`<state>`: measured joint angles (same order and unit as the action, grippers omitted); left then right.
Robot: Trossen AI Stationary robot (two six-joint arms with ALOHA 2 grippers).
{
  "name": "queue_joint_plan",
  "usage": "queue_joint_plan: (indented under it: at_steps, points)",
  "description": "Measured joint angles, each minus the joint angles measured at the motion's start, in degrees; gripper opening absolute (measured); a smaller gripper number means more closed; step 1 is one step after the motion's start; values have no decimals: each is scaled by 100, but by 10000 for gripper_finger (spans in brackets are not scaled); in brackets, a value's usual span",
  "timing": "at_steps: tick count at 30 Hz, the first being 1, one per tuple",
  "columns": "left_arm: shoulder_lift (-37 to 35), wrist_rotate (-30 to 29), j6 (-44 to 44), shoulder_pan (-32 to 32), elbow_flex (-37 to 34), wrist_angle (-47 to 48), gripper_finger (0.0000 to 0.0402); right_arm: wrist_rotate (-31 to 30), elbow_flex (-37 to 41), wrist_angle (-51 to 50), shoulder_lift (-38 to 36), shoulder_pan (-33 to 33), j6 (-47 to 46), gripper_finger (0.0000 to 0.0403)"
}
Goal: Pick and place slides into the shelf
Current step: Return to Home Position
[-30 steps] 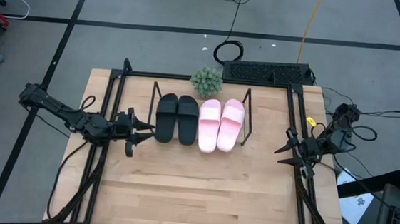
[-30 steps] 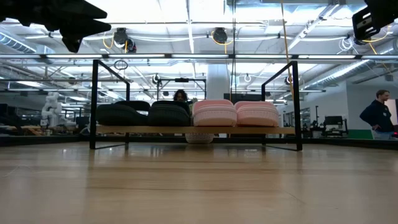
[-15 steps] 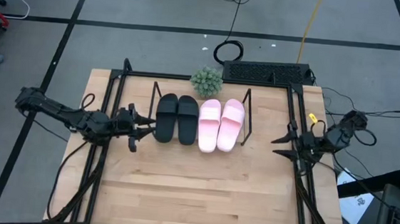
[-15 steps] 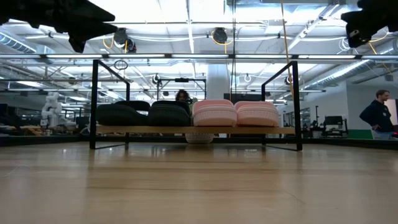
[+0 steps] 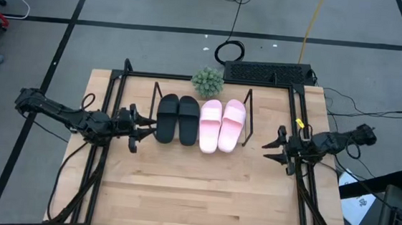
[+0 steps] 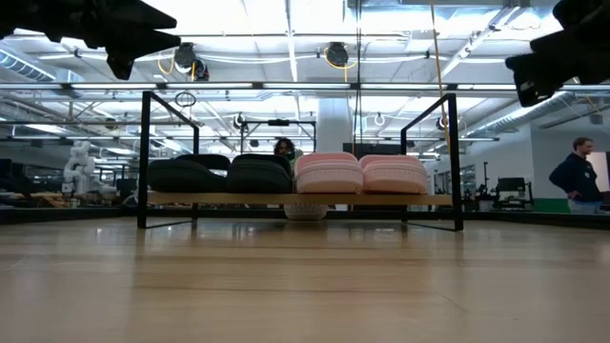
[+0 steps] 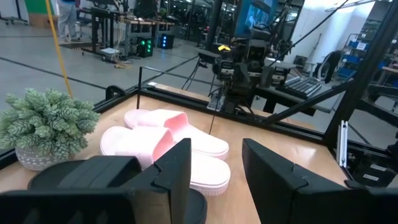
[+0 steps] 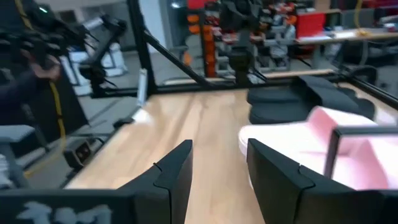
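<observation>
Right, at the left I have the left gripper [image 5: 142, 128] hovering just beside the shelf [image 5: 248, 120], fingers apart. On the shelf sit the black slides [image 5: 177, 118], then the pink slides [image 5: 222, 125], side by side. Further right, the right gripper [image 5: 268, 151] hangs over the table [image 5: 201, 199], fingers apart too.
</observation>
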<state>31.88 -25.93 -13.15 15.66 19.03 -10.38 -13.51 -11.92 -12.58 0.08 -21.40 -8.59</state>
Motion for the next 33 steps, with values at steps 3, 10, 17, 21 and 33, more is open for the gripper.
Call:
queue_joint_plan:
  at_steps: [3, 10, 17, 21, 33]
  points:
    - [0, 2, -7, 0, 0, 32, 145, 706, 0, 162, -2, 504, 124, 144]
    - [196, 59, -196, -3, -466, -548, 145, 1897, 0, -3, -2, 1700, 98, 144]
    - [45, 239, 89, -63, -928, -1105, 145, 2958, 0, 12, -2, 2578, 40, 144]
    - [-272, 218, 141, -69, -616, -80, 145, 3179, 0, -160, 0, 2814, -48, 144]
    - [-1906, 35, 104, 262, -367, 1944, 145, 3232, 0, -348, 0, 2931, -110, 144]
